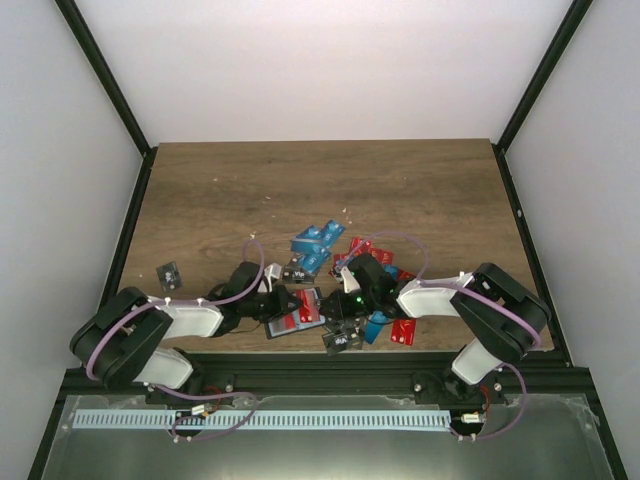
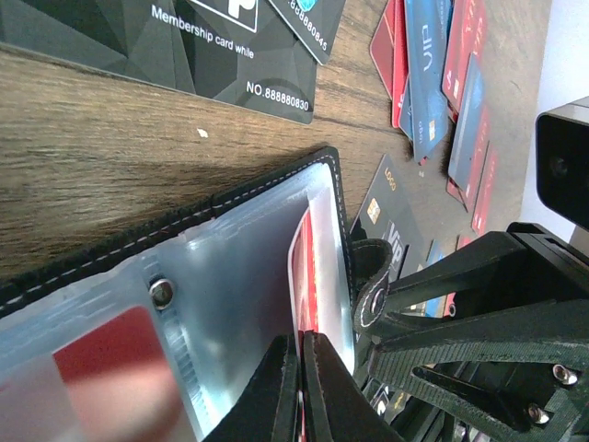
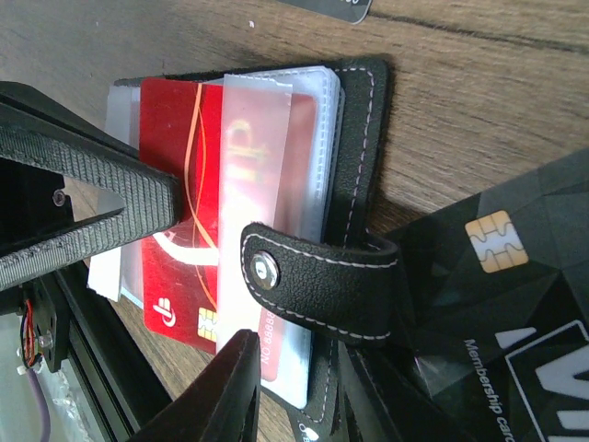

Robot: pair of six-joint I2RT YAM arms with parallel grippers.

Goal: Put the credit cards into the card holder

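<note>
Together both arms (image 1: 170,315) lie low at 6 o'clock; left gripper (image 2: 300,354), nearly closed, pinches the card holder (image 2: 230,285); right gripper (image 3: 294,359) clamps its edge.

Both arms are folded low at the near side, elbows out and forearms pointing inward. The left arm (image 1: 185,318) has its elbow at the near left, and its white forearm reaches right. The right arm (image 1: 440,297) has its elbow at the near right and reaches left. Their wrists meet near the middle, the grippers almost tip to tip. The left gripper (image 2: 301,391) has its jaws all but closed, pinching a sleeve of the holder (image 3: 363,138). The right gripper (image 3: 299,359) has a narrow gap between its fingers (image 3: 235,391), with the holder's edge lying in it. Whether they press on it cannot be told.
</note>
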